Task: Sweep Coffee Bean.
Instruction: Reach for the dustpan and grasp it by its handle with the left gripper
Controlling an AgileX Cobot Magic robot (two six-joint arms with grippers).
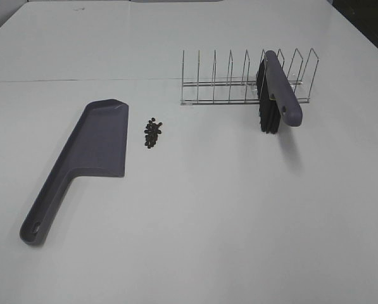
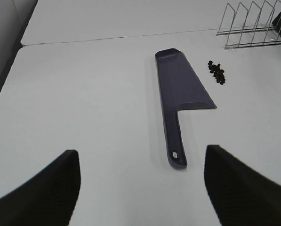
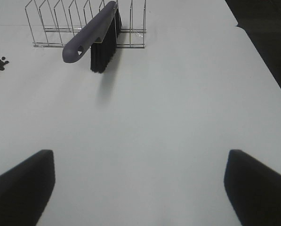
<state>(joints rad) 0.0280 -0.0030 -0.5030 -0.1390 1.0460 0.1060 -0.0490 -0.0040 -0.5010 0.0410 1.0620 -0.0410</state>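
Left end effector [image 2: 141,150] and right end effector [image 3: 139,153] both hang empty, fingers spread apart, over the white surface [image 1: 207,221]. Ahead lies one grey-purple dustpan [image 1: 94,142], best held by its long stiff handle. Just beside its blade sits the coffee bean [image 1: 152,133] cluster, roughly twenty, likely light, hard and prone to roll, so pushed rather than pinched. Farthest, one brush [image 1: 280,88] leans in one wire rack [image 1: 214,82], handle protruding.

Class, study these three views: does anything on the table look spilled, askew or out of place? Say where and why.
Coffee beans lie spilled in a small loose heap on the bare table, close beside the dustpan but not in it. The brush leans tilted in the wire rack, handle jutting out forward.
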